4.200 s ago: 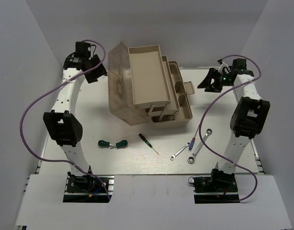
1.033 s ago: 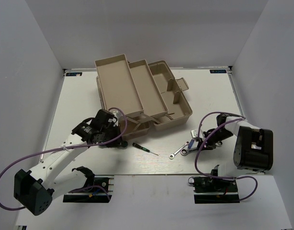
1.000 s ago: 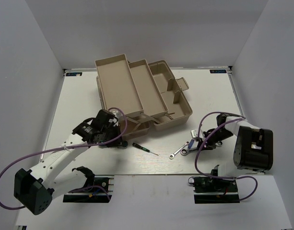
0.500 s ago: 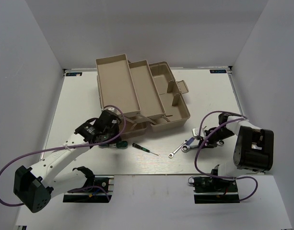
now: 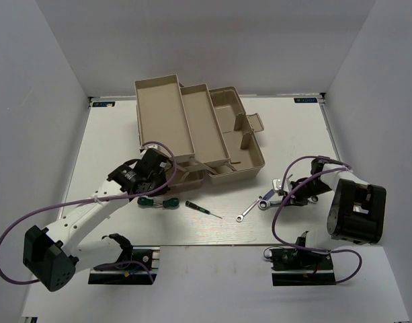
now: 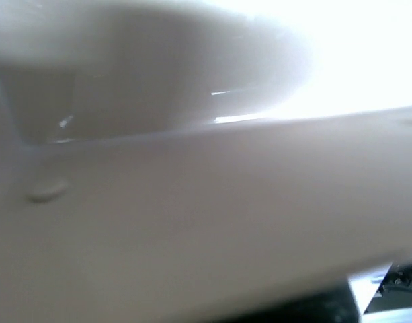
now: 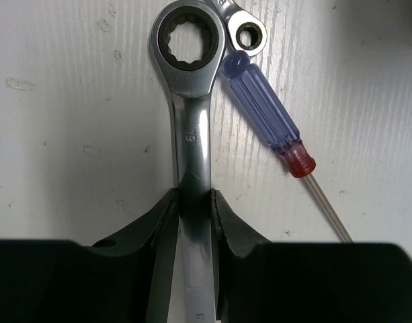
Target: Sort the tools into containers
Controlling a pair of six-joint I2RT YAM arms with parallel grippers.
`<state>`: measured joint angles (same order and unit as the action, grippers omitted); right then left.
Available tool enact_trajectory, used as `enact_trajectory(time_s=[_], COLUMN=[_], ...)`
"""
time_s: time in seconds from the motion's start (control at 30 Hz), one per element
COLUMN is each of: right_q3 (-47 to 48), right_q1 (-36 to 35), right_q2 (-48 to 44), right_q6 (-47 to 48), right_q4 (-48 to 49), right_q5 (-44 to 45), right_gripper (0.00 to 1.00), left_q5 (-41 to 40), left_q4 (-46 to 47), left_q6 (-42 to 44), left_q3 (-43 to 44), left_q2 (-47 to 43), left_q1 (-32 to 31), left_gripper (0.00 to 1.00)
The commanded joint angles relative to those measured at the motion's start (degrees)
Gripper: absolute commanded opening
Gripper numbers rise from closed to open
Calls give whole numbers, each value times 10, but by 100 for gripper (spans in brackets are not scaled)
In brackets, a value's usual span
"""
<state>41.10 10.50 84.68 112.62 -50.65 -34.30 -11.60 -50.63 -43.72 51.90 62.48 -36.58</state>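
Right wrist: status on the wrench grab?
Right gripper shut on large wrench shaft. Blue-handled screwdriver and small wrench crowding its head. Left gripper shut, at toolbox.

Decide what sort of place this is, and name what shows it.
Probably a robotics lab test cell: the left arm and right arm bolted at the edge of a white table, plain white walls boxing it in, and a beige toolbox with a few hand tools laid out.
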Motion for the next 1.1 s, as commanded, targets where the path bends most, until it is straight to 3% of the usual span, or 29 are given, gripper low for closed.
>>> enact_trajectory(time_s=[0.0,0.6,0.93,1.07], right_q3=[19,101,184,227], right_q1=[15,75,87,83], right_q2=[-14,-22,-32,-40], right_q6=[161,280,234,200], right_q4=[-18,-231,-318,-357], right_q5=[-1,-86,-171,-245], right_gripper=[0,0,0,0], left_q5=[-38,-61,-55,-49], left_q4=[18,18,28,39], left_q6=[1,29,44,56], left_q3=[39,96,119,119], left_q2=[7,30,42,55], left_q1=[1,12,12,12], left_gripper=[1,1,2,2])
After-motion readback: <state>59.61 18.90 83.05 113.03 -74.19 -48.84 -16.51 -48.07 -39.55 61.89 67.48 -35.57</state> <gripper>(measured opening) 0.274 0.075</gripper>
